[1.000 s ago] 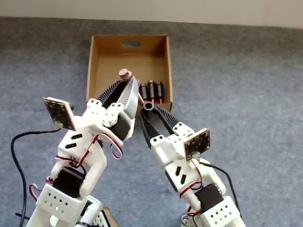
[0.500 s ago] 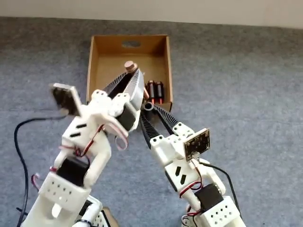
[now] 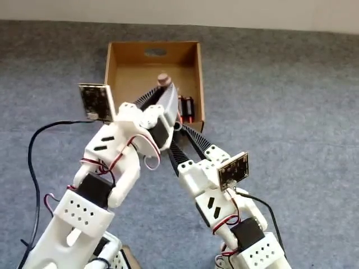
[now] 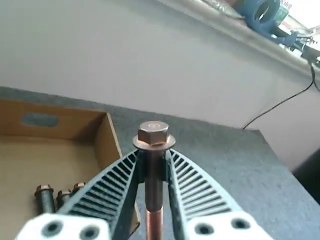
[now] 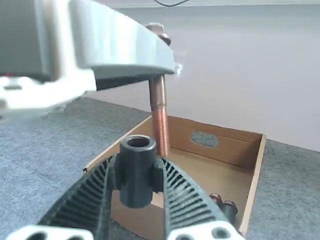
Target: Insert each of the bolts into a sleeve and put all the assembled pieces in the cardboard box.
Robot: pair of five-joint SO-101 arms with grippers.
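Three assembled pieces (image 4: 59, 197), as best I can count, lie side by side in a corner of the shallow cardboard box (image 3: 129, 53). One pair is not yet joined: the left pincer (image 4: 154, 155) pinches a coppery, hex-headed bolt (image 4: 155, 142) upright by its smooth shank. The right pincer (image 5: 137, 162) clamps a dark, matte tubular sleeve (image 5: 136, 177), bore up, close beside that shank at the box's near wall. Insertion and boxing remain, over the grey, carpet-like tabletop (image 3: 280, 101).

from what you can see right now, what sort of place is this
Probably a robotics lab or hobby workshop: a grey carpeted table, a cardboard box on it, a plain wall behind, and a ledge with blue rolls and a trailing cable.
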